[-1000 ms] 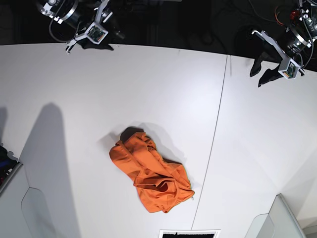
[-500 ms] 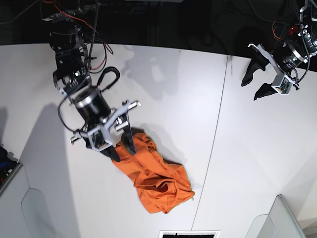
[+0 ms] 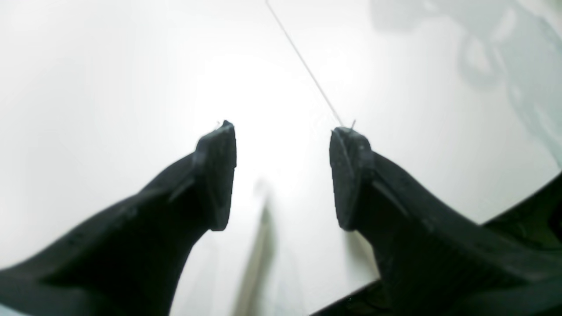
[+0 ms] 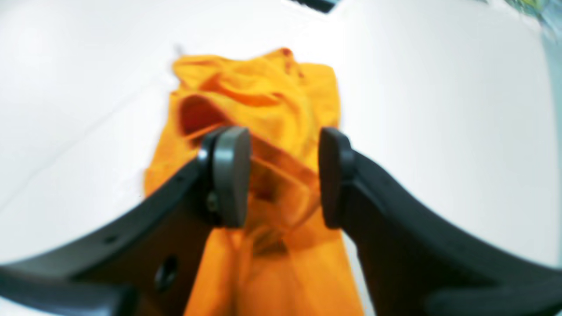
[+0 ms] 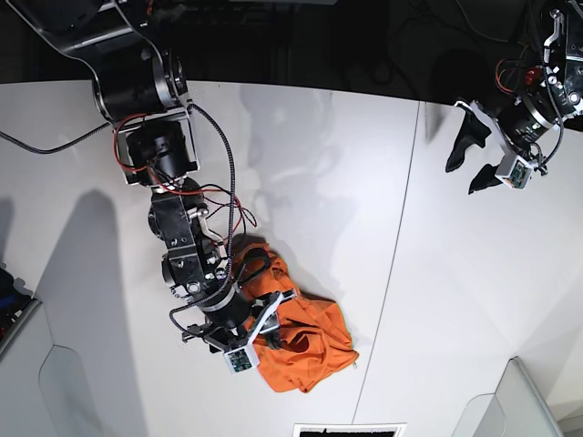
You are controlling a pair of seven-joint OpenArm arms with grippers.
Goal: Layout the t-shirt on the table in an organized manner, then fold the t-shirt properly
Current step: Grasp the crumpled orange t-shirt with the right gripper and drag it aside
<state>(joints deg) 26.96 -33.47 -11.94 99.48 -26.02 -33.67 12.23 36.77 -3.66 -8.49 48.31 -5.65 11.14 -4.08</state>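
The crumpled orange t-shirt (image 5: pixel 314 355) lies in a heap on the white table (image 5: pixel 319 155), near its front. My right gripper (image 5: pixel 271 326) is low over the heap's lower left part. In the right wrist view its jaws stand open, and a raised ridge of the t-shirt (image 4: pixel 263 92) runs between the pads (image 4: pixel 230 175) without being pinched. My left gripper (image 5: pixel 460 179) hangs open and empty at the table's back right, far from the shirt. The left wrist view shows only bare table (image 3: pixel 109 87) below the left gripper (image 3: pixel 283 175).
A thin dark seam (image 5: pixel 401 237) crosses the table right of the shirt and shows below the left gripper as well (image 3: pixel 307 70). Clear plastic bins stand at the front right (image 5: pixel 524 401) and front left (image 5: pixel 41 369) corners. Loose cables (image 5: pixel 214 214) hang from the right arm.
My right arm has swung from the back left down onto the shirt's lower left part. The left gripper has opened wider and tilted a little at the back right.
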